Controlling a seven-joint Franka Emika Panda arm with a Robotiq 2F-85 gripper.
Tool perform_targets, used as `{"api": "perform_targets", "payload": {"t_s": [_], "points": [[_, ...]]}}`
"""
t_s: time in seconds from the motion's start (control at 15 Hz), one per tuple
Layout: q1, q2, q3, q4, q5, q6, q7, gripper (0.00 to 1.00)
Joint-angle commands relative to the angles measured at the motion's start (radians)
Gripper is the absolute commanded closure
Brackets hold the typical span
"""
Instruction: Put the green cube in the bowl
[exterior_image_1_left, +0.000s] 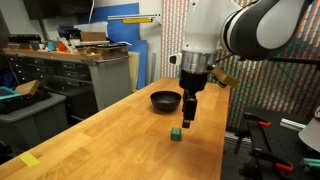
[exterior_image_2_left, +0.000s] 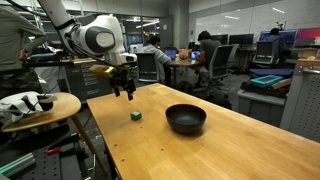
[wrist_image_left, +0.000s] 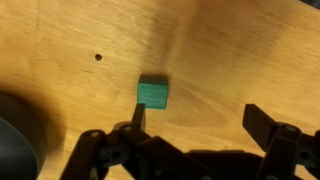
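Note:
The small green cube (exterior_image_1_left: 175, 132) sits on the wooden table, also seen in an exterior view (exterior_image_2_left: 136, 115) and in the wrist view (wrist_image_left: 153, 94). The shallow black bowl (exterior_image_1_left: 166, 100) stands on the table a little beyond the cube; it also shows in an exterior view (exterior_image_2_left: 186, 119), and its edge shows at the left of the wrist view (wrist_image_left: 12, 135). My gripper (exterior_image_1_left: 188, 118) hangs open and empty above the table, close to the cube and off to one side of it. In the wrist view the fingers (wrist_image_left: 200, 122) are spread wide, with the cube just beyond one fingertip.
The wooden table (exterior_image_1_left: 110, 135) has its edges near the cube's side. A round side table (exterior_image_2_left: 40, 108) with white objects stands beside it. A workbench with clutter (exterior_image_1_left: 80, 55) is in the background, and people sit at desks (exterior_image_2_left: 200, 50) behind.

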Motion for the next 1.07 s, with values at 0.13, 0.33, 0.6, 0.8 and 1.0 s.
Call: {"api": "perform_targets", "payload": {"t_s": [0.13, 0.33, 0.6, 0.8, 1.0], "points": [[0.031, 0.137, -0.06, 0.095, -0.097, 0.013, 0.023, 0.0], [0.051, 0.186, -0.084, 0.114, -0.112, 0.017, 0.035, 0.0], [0.092, 0.24, -0.134, 0.135, -0.137, 0.039, 0.086, 0.0], [0.134, 0.266, -0.188, 0.155, -0.174, 0.042, 0.14, 0.0], [0.164, 0.296, -0.233, 0.172, -0.197, 0.06, 0.189, 0.0]]}}
